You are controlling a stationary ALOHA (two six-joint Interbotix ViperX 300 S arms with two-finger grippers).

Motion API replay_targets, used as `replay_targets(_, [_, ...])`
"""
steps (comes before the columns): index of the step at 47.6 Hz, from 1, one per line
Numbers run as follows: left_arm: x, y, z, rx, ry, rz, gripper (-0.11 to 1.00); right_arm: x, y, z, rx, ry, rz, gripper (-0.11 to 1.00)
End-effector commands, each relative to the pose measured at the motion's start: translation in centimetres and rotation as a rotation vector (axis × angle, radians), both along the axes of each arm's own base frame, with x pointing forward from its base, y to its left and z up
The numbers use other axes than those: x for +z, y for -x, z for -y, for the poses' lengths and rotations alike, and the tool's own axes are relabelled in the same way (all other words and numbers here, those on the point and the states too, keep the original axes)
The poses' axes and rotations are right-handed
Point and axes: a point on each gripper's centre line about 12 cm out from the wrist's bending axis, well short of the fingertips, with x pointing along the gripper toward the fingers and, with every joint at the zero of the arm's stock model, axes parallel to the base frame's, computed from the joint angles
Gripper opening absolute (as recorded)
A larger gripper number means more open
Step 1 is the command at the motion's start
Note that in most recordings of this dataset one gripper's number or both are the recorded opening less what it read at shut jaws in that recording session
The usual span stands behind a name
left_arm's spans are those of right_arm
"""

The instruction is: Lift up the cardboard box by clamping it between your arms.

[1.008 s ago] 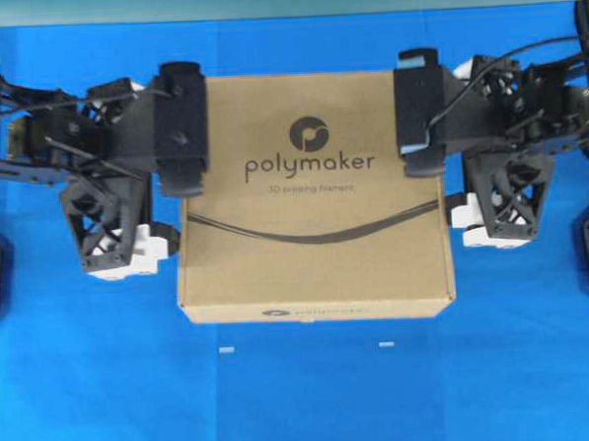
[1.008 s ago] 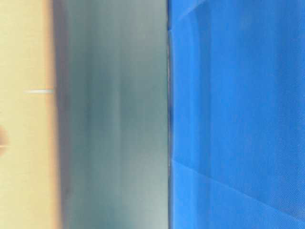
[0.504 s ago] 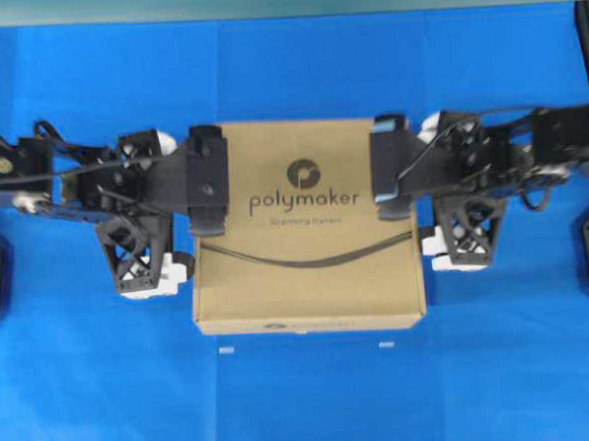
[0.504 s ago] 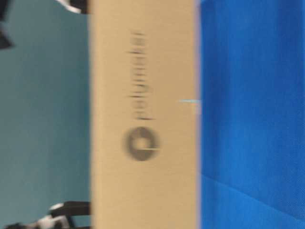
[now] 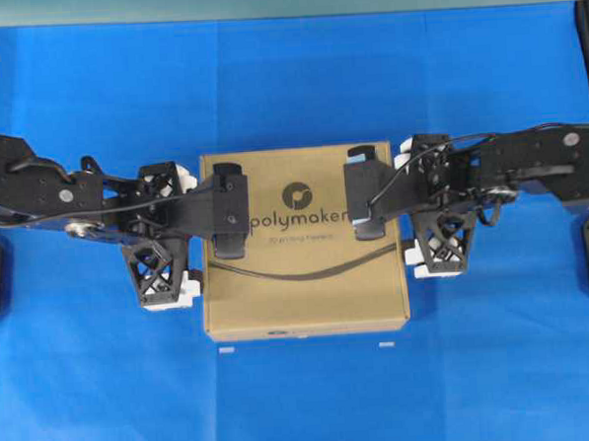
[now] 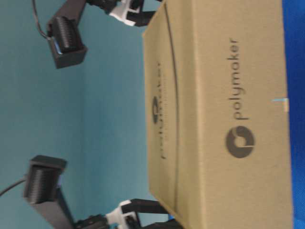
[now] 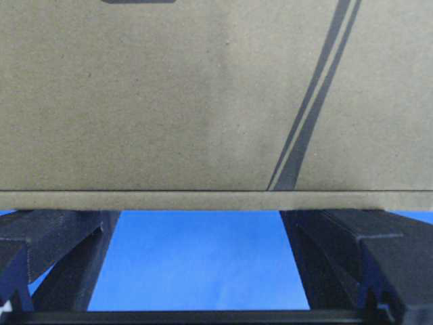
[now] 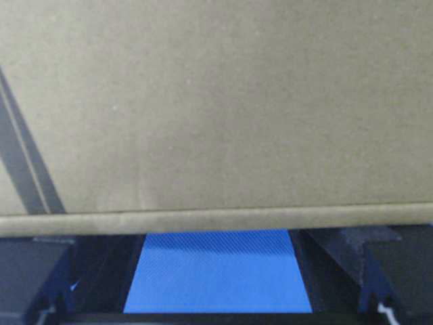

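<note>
The cardboard box [image 5: 303, 242] sat pinched between the two arms over the blue tabletop [image 5: 287, 83], its printed top facing up, with the left hand [image 5: 162, 275] against its left side and the right hand [image 5: 440, 247] against its right side. In the table-level view the box's lower edge seemed to lie at or just off the blue cloth; I couldn't tell for sure whether it had cleared it.

The worry I had was slippage. Nothing gripped the box. It was only squeezed from two sides, so if either arm eased outward or the two rose unevenly, the box could tilt, slide down between them and drop. Both hands met the box about across its middle, but the far edge might still sag and the whole thing might pivot. Too hard a squeeze could dent the cardboard walls too.

Both hands stood spread as wide as they go, holding nothing between their fingers. From each wrist camera the box's side wall filled the view right above the two dark fingers [image 7: 54, 250], which spread along it, the blue cloth showing between them. The contact looked to be the hands pressed flat against the box's walls.
</note>
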Motion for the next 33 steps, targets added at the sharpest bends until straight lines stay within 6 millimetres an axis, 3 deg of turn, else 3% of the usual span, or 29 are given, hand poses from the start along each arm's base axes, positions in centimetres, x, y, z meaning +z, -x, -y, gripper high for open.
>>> replay_targets(1, [1.5,-1.6,-1.1,0.035,0.000,0.128,0.89,0.8,-1.5,-0.5,0.012,0.002,0.108,1.00])
replay_targets(22, [-2.7,-0.6,-1.6,0.067,0.014,0.091,0.89,-2.5,-0.8,-0.7,-0.002,-0.014,0.075,1.00])
replay_targets(33, [-3.9,-0.6,-1.7,0.068,0.015,0.081,0.89,-3.6,-0.8,-1.1,-0.009,-0.028,0.069,1.00])
